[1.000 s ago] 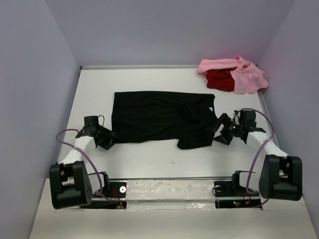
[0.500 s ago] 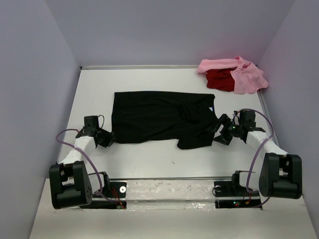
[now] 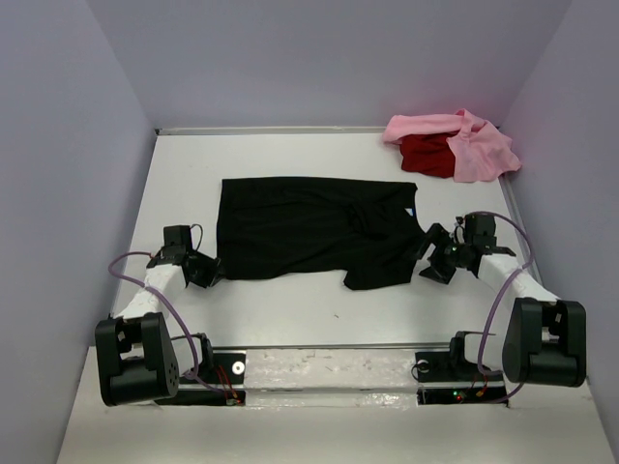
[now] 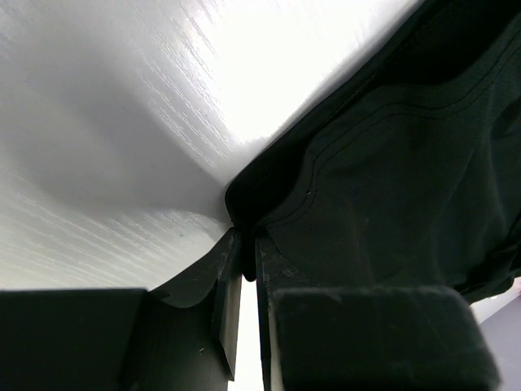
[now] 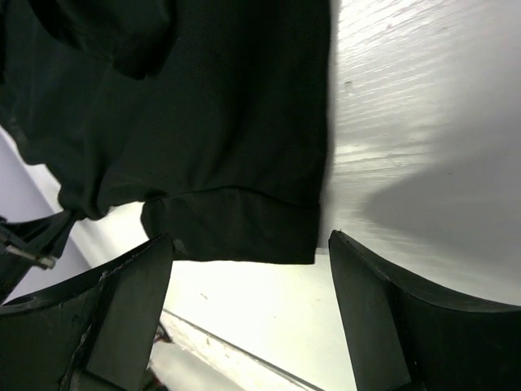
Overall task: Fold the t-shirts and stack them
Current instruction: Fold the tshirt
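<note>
While the plain black soft-cloth t-shirt point(image 3: 309, 227) lay spread flat on the white table point(image 3: 290, 309), the left gripper point(image 4: 246, 240) had its jaws drawn in to a narrow slit. The shirt's near hem corner was pinched between their tips. The right gripper point(image 5: 248, 244) held its jaws wide open, one on either side of a sleeve hem lying between them. Whether either right jaw touched the cloth could not be told. A crumpled light pink t-shirt point(image 3: 479, 150) and a red t-shirt point(image 3: 426, 155) sat heaped together well beyond the right jaws, at the far corner.

The black shirt looked light, thin and limp. It would probably sag and bunch if lifted from one point. The stitched hems and corners seemed the best holds, taken on both sides at once to keep the edge taut.

Compared with a second earlier, the left jaws, then open about the corner, had closed on it. The right jaws were as wide as before, and the shirt had not moved.
</note>
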`<state>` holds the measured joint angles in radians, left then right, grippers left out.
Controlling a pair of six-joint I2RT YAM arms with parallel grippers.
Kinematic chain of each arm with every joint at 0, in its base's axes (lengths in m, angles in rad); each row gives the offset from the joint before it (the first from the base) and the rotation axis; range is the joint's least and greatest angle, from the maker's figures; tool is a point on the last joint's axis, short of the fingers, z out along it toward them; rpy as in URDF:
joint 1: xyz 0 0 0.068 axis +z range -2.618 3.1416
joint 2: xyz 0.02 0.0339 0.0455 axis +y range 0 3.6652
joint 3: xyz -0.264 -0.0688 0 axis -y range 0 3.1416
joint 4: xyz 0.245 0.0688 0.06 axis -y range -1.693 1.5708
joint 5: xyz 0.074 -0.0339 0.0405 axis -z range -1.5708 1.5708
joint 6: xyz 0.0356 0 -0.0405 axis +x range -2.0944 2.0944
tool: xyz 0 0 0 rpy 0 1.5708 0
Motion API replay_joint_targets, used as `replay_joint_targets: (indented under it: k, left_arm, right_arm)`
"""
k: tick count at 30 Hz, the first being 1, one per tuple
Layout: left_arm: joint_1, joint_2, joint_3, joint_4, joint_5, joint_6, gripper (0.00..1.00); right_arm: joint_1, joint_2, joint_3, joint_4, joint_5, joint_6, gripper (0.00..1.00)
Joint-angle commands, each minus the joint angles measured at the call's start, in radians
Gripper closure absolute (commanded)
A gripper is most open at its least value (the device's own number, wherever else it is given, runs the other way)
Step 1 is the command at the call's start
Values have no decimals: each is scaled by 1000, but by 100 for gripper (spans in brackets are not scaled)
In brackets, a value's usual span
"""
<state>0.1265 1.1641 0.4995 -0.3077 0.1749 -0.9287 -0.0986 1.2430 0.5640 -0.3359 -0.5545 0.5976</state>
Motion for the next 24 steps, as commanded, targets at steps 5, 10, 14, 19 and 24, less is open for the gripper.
replay_joint_targets:
  k: [5, 10, 14, 19, 24]
  left_arm:
    - [4, -15, 17, -19, -3, 4, 82]
    - [4, -3, 20, -25, 2, 7, 87]
    - [4, -4, 33, -33, -3, 11, 88]
    - [5, 0, 50, -45, -8, 19, 89]
    - [4, 11, 59, -41, -5, 25, 91]
  right_arm:
    - [-9, 13, 39, -28, 94, -50, 22]
    - [-9, 64, 31, 49, 94, -47, 24]
    - [-9, 127, 34, 98, 85, -41, 28]
    - [-9, 191, 40, 161, 68, -21, 41]
    - [-9, 233, 43, 178, 48, -13, 69]
